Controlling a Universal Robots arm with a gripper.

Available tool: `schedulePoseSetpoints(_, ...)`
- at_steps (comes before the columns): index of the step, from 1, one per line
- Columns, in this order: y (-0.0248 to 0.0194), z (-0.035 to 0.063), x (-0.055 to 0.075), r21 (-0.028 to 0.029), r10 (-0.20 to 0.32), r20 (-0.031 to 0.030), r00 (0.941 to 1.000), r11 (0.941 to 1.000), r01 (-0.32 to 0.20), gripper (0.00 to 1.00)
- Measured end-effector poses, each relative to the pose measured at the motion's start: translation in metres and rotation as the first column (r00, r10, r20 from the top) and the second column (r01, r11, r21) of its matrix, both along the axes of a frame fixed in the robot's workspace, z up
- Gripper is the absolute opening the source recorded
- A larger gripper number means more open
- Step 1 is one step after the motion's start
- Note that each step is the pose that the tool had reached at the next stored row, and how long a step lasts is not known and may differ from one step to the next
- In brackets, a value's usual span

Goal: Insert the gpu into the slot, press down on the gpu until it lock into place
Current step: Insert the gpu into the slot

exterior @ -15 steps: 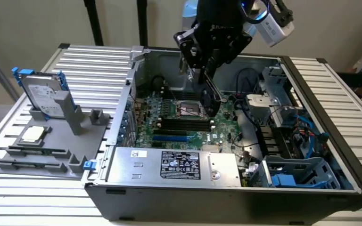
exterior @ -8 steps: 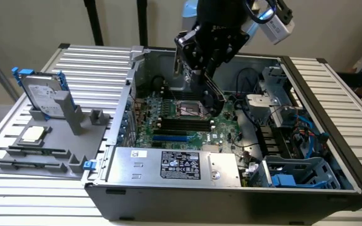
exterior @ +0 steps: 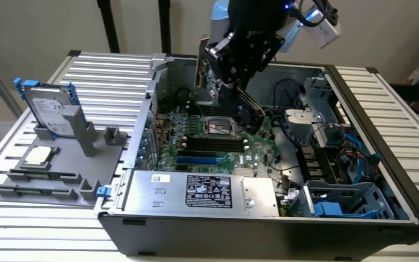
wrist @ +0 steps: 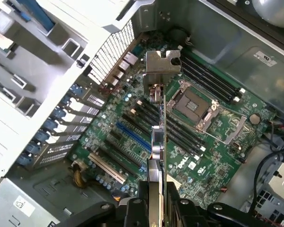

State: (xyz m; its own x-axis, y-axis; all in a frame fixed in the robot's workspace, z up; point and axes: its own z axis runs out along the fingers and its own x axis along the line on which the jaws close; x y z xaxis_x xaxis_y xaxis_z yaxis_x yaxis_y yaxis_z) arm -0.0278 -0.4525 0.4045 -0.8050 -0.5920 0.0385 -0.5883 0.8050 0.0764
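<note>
Nearest in the exterior view, at six o'clock inside the open case [exterior: 268,234], lay a silver power supply [exterior: 202,191]. A drive cage [exterior: 340,199] with blue parts sat at four o'clock. Beyond them the motherboard [exterior: 195,144] covered the floor. Outside, at nine o'clock, a grey rack [exterior: 67,161] held a hard drive [exterior: 49,112] upright. Over the board's middle the gripper [exterior: 230,82] pinched the gpu [exterior: 244,112] between part-open jaws. Its long axis ran steeply down toward five o'clock, bracket end uppermost, above the socket [exterior: 220,126]. From the wrist it showed edge-on, faces hidden. Whether its tip touched the board could not be told.
</note>
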Motion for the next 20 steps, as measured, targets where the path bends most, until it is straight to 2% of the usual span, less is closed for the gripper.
schedulePoseSetpoints(5,0.0000,-0.0003,0.0000,-0.0001,0.090,0.0003,0.9959,0.9959,-0.090,0.27)
schedulePoseSetpoints(10,0.0000,-0.0006,0.0000,-0.0003,0.181,0.0022,0.9835,0.9835,-0.181,0.27)
schedulePoseSetpoints(14,0.0000,-0.0007,0.0000,-0.0007,0.251,0.0044,0.9679,0.9679,-0.251,0.27)
schedulePoseSetpoints(17,0.0000,-0.0008,0.0000,-0.0011,0.305,0.0075,0.9524,0.9525,-0.305,0.27)
schedulePoseSetpoints(20,0.0000,-0.0011,0.0000,-0.0015,0.356,0.0124,0.9344,0.9345,-0.356,0.27)
